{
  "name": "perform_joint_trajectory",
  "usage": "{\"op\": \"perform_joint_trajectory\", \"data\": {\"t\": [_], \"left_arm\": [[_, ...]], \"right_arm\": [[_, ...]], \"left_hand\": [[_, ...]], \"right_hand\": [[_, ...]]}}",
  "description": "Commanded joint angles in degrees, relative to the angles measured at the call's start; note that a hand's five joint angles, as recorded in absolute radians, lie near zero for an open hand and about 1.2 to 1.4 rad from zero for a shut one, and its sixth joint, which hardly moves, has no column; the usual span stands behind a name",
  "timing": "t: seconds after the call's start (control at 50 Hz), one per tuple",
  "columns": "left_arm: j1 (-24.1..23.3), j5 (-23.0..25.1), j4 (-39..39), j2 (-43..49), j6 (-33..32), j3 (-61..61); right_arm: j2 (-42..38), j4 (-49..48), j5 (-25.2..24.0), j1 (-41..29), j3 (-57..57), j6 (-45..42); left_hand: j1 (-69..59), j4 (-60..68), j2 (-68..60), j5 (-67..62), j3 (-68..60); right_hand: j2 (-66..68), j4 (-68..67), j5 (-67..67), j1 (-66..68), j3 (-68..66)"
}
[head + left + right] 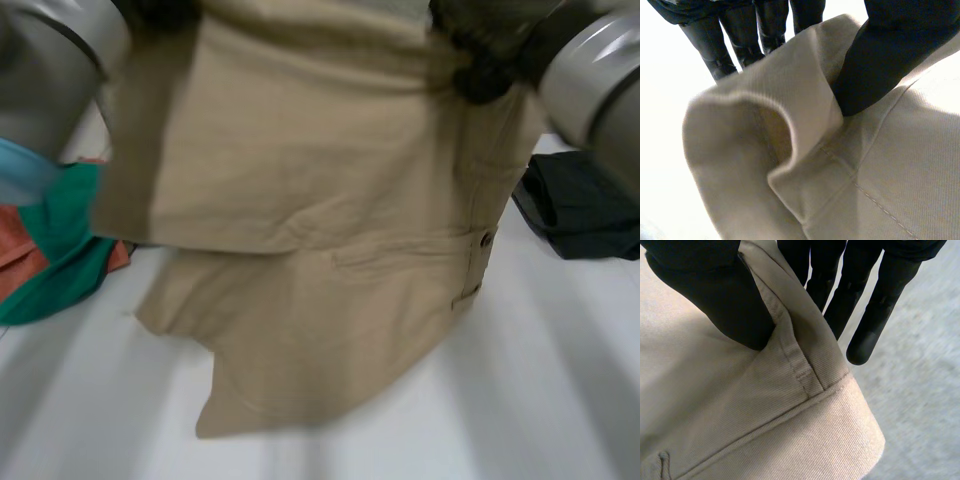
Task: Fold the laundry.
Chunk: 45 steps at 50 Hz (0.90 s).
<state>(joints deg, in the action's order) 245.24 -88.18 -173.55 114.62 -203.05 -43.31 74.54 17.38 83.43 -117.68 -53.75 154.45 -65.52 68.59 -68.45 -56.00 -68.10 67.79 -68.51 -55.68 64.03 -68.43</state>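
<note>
A beige pair of trousers (pixel 300 200) hangs lifted in front of me, its lower end draped on the white table (pixel 520 400). My left hand (pixel 160 12) holds its upper left edge; in the left wrist view the thumb (pixel 875 65) pinches the beige cloth (pixel 790 165) against the fingers (pixel 715 45). My right hand (pixel 485 70) holds the upper right edge near the waistband; in the right wrist view its thumb (pixel 725 300) presses a hemmed fold of the cloth (pixel 765 405) against the fingers (pixel 850 290). A button (pixel 487 240) shows on the right side.
A green garment (pixel 60 250) over an orange one (pixel 20 250) lies at the table's left. A black garment (pixel 585 205) lies at the right. Bare white table stretches in front of the trousers.
</note>
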Motion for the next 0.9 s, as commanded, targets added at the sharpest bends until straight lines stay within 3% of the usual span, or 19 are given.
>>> {"op": "perform_joint_trajectory", "data": {"t": [0.02,0.1,0.14,0.18,0.2,0.22,0.26,0.4,0.48,0.64,0.74,0.84,0.9], "left_arm": [[1.4,-4.7,-2.8,21.9,-7.3,16.1],[1.7,-7.4,-5.7,32.0,-11.7,30.6],[2.3,-7.3,-8.8,34.5,-11.4,33.9],[2.0,-7.2,-11.4,34.5,-10.7,32.7],[1.5,-7.4,-13.5,33.9,-10.4,30.5],[1.2,-7.4,-14.3,33.3,-10.4,29.3],[0.3,-7.5,-15.3,31.7,-10.4,27.0],[-1.6,-7.9,-13.0,24.7,-8.4,13.4],[-1.8,-8.1,-8.2,17.0,-3.8,0.0],[-4.5,-7.7,-4.7,2.2,1.5,-27.6],[-7.7,-7.6,-4.6,-6.3,1.9,-43.2],[-13.2,-7.3,-4.6,-14.3,2.1,-57.3],[-15.8,-7.4,-4.7,-16.1,2.3,-61.1]], "right_arm": [[-12.6,-18.1,4.5,-0.3,0.3,1.2],[-20.3,-36.1,7.4,-0.4,0.3,0.5],[-24.3,-45.4,7.2,-0.4,0.2,0.1],[-26.3,-48.9,6.7,-0.5,0.0,-0.6],[-27.6,-49.8,7.0,-0.5,0.0,-1.4],[-27.9,-49.6,7.4,-0.4,0.1,-1.5],[-27.6,-48.6,7.5,-0.6,-0.2,-1.6],[-21.0,-35.0,6.8,-0.2,-5.3,-1.6],[-13.4,-22.5,4.1,0.3,-10.2,-1.7],[-9.9,-6.1,1.5,2.3,-17.3,-1.8],[-9.1,-2.0,0.8,5.0,-23.6,-1.9],[-8.9,-5.1,-1.8,5.4,-29.3,-1.9],[-9.5,-8.6,-4.5,6.1,-31.5,-1.8]], "left_hand": [[-14.5,11.4,-11.5,-14.0,-11.9],[-14.5,11.4,-11.5,-14.0,-11.9],[-14.5,11.4,-11.5,-14.0,-11.9],[28.3,-31.4,31.2,28.8,30.9],[55.5,-58.6,58.5,56.0,58.1],[48.0,-51.1,50.9,48.5,50.6],[55.5,-58.6,58.5,56.0,58.1],[55.5,-58.6,58.5,56.0,58.1],[55.3,-58.4,58.2,55.8,57.9],[50.6,-53.7,53.5,51.1,53.2],[43.4,-46.5,46.3,43.9,46.0],[28.4,-31.5,31.4,28.9,31.0],[26.0,-29.1,29.0,26.5,28.6]], "right_hand": [[12.2,-11.5,-14.3,16.0,-11.6],[12.2,-11.5,-14.3,16.0,-11.6],[-18.3,19.0,16.2,-14.6,19.0],[-57.8,58.5,55.7,-54.0,58.4],[-57.8,58.5,55.7,-54.0,58.4],[-57.8,58.5,55.7,-54.0,58.4],[-57.8,58.5,55.7,-54.0,58.4],[-57.8,58.5,55.7,-54.0,58.4],[-57.8,58.5,55.7,-54.0,58.4],[-57.8,58.5,55.7,-54.0,58.4],[-57.8,58.5,55.7,-54.0,58.4],[-49.6,50.4,47.5,-45.9,50.3],[-46.8,47.5,44.7,-43.0,47.4]]}}
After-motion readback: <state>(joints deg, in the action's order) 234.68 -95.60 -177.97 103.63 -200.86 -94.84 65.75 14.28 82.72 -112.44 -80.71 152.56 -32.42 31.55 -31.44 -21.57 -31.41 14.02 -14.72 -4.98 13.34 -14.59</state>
